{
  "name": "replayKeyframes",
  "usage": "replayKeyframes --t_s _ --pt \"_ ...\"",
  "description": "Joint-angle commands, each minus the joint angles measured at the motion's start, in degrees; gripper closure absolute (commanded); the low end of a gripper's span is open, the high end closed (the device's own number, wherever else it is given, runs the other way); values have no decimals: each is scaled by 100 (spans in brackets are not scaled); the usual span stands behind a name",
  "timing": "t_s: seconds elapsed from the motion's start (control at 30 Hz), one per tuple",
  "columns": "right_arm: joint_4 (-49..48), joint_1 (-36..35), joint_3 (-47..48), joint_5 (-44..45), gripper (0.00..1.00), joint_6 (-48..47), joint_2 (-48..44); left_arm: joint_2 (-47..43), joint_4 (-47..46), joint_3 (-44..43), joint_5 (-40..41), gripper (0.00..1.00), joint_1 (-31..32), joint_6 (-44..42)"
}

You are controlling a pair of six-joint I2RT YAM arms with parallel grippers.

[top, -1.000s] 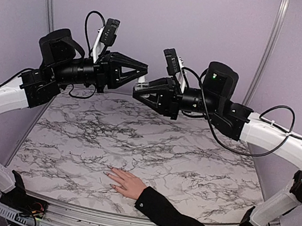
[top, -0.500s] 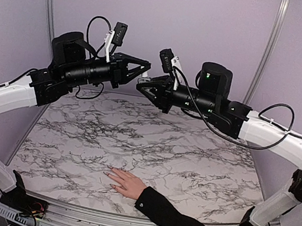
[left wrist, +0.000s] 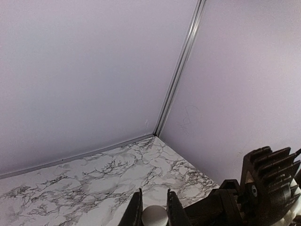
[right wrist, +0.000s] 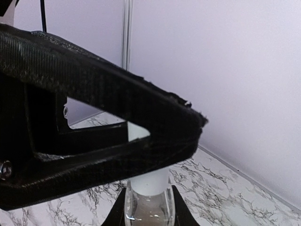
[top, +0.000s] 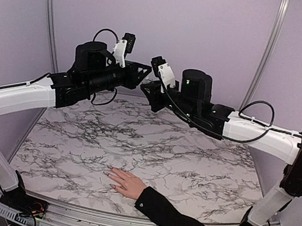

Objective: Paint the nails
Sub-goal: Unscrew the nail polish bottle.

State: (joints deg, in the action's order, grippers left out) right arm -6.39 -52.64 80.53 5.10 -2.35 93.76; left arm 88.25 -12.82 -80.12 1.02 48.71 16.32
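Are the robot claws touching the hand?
Apart. Top view: left claw and right claw raised at the back, hand flat on the table in front.

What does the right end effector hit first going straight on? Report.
Likely the left end effector, at once: it lies across the front of the right end effector, clamped on the white cap of the small bottle the right one grips.

No legible text anywhere

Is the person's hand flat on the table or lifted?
Flat: the hand lies palm down on the table, fingers slightly spread.
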Motion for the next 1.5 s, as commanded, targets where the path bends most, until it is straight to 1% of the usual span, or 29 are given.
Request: replayKeyframes --t_s 0.0,0.2,0.37,0.47,0.5,0.6,0.7,0.8,0.9,1.0,1.07,1.17,1.23,1.33,1.47 --pt "-834 -48 203 1037 100 -98 264 309 236 -217 300 100 354 231" --pt "-845 -95 369 1429 100 -175 554 518 225 -278 805 100 395 293" --pt "-835 -88 342 1418 100 -154 535 512 419 -319 1040 100 401 274" --pt "-820 -65 232 1225 100 -145 430 390 419 -270 868 100 317 198" --pt "-820 -55 190 1163 100 -145 384 344 436 -268 723 99 285 183" --pt "-755 -30 122 847 100 -215 256 188 456 -244 224 81 127 101" --pt "-672 -15 19 447 100 -258 90 -60 473 -149 -201 69 -59 44" --pt "-755 20 -254 -164 100 -249 -148 -400 389 1 -844 56 -316 4" --pt "-826 92 -531 -931 100 -140 -363 -727 394 155 -1531 47 -521 -200" --pt "-934 199 -767 -1859 100 64 -577 -1055 399 363 -2503 41 -694 -564" --pt "-1008 247 -899 -2677 100 171 -692 -1237 446 476 -3156 40 -801 -787" --pt "-1138 298 -958 -3865 100 393 -806 -1456 439 618 -4347 40 -918 -1062" --pt "-1252 308 -934 -4622 100 581 -811 -1561 364 715 -4843 40 -933 -1136" --pt "-1232 307 -776 -5376 100 895 -711 -1619 135 779 -5355 41 -934 -1104" --pt "-1234 311 -625 -5892 100 1143 -636 -1576 131 733 -5615 41 -925 -1153"
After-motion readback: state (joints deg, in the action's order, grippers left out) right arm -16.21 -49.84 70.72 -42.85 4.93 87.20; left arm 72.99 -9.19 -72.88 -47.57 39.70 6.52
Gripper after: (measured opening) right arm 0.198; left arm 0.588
